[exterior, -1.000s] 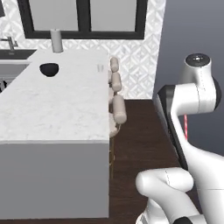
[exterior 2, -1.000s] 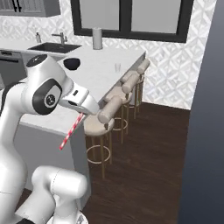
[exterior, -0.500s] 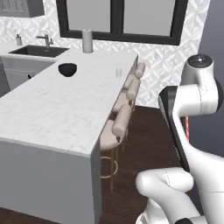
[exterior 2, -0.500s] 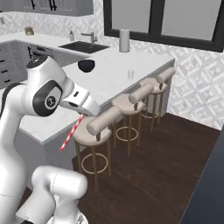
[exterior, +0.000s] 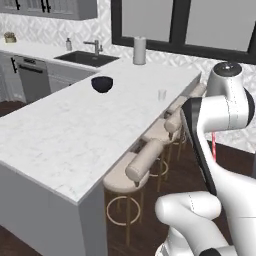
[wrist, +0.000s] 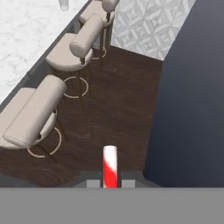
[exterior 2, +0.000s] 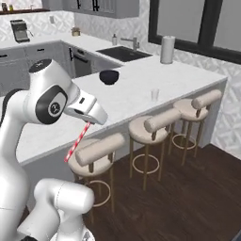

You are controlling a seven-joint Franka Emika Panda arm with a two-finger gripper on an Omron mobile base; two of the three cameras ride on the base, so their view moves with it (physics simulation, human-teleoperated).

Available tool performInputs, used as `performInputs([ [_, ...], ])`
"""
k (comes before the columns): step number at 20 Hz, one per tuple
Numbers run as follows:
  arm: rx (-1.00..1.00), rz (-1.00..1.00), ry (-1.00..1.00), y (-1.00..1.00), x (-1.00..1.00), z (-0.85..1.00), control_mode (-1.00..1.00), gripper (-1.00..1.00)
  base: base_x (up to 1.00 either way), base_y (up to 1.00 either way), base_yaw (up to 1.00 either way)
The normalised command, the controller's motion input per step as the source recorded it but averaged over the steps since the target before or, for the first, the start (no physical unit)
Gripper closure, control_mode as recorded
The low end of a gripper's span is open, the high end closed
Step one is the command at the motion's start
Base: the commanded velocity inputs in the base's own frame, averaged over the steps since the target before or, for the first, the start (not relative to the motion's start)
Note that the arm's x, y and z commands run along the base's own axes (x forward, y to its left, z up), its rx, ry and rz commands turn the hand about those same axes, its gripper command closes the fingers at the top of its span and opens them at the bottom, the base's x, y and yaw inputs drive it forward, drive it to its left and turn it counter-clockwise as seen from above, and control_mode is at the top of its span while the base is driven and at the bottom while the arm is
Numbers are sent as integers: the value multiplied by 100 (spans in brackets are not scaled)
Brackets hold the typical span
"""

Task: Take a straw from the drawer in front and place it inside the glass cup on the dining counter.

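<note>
Straw (exterior 2: pixel 76 143) hangs pinched in the end effector (wrist: pixel 110 183), carried clear of stools toward the glass cup (exterior 2: pixel 155 94) ahead on the worktop (exterior 2: pixel 136 82).

Lighting was even and diffuse with no clear source, shadows faint, no glare on the counter (exterior: pixel 60 130); frames were low-resolution, softly blurred throughout, without visible edge distortion.

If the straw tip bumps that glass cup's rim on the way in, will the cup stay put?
Probably not firmly. The glass cup looks small, thin and empty, so likely light and apt to slide on the smooth dining counter. It stands near the stool-side edge, so a sideways nudge from the straw seems risky.
</note>
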Motion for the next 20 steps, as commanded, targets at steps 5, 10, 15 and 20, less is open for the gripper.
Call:
performInputs([
  [5,0,0,0,0,0,0,100,100,34,-85,52],
  [10,0,0,0,0,0,0,100,100,19,-91,53],
  [15,0,0,0,0,0,0,100,100,9,-100,51],
  [20,0,0,0,0,0,0,100,100,5,-100,50],
])
